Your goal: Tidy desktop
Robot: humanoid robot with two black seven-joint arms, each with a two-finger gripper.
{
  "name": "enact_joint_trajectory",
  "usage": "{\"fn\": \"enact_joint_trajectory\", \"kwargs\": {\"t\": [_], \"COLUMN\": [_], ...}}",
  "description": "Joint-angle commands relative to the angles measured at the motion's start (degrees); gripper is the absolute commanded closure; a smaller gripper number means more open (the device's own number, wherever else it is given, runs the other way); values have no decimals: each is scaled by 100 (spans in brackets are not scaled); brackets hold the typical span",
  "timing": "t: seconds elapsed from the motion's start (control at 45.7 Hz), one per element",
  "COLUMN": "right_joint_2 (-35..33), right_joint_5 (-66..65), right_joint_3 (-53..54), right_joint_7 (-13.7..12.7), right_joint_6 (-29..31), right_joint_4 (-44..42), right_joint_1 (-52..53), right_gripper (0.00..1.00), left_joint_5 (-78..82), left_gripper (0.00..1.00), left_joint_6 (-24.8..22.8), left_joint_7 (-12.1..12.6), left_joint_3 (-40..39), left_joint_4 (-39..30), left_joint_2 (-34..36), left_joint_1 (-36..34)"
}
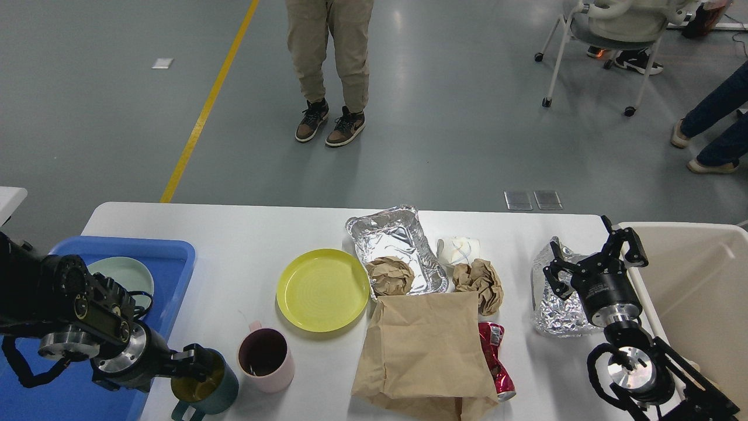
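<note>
Barely started tbh: one pale plate (120, 272) sits in the blue tray (169, 257) at far left. The desktop (245, 234), filling the lower frame, has cups, yellow plate (322, 290) and trash left. My left claw (196, 359) is at the green cup's (205, 386) rim, can't tell its grip; right claw (593, 257) spread wide over foil (555, 316).

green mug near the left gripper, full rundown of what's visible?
The green mug stands upright on the desktop near its front edge, just right of the blue tray and left of the pink mug. Dark teal outside, olive-yellow inside, glossy like ceramic or plastic; its handle points toward the front edge. The left gripper is at its rim and covers part of the opening; whether it grips the wall can't be told.
</note>
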Motion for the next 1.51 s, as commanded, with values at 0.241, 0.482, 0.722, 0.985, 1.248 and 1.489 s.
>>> {"fn": "enact_joint_trajectory", "kwargs": {"t": [0.241, 0.482, 0.722, 0.985, 1.248, 1.489], "right_joint_2": [0, 0, 0, 0, 0, 0], "right_joint_5": [0, 0, 0, 0, 0, 0], "right_joint_3": [2, 2, 2, -7, -7, 2], "right_joint_7": [0, 0, 0, 0, 0, 0], "right_joint_6": [0, 0, 0, 0, 0, 0], "right_joint_4": [-8, 0, 0, 0, -8, -8], "right_joint_1": [0, 0, 0, 0, 0, 0], "right_gripper": [0, 0, 0, 0, 0, 0], "left_joint_5": [9, 352, 493, 493, 519, 625], "left_gripper": [35, 82, 100, 100, 100, 100], "left_joint_6": [316, 202, 158, -140, -1020, -2521], "left_joint_7": [6, 32, 138, 85, 59, 50], "left_joint_3": [-62, -88, -97, -89, 324, 860], "left_joint_4": [253, 253, 244, 201, -511, -1215], "left_joint_2": [-95, -95, -95, -8, 467, 871], "left_joint_1": [255, 352, 361, 247, -1307, -3645]}}
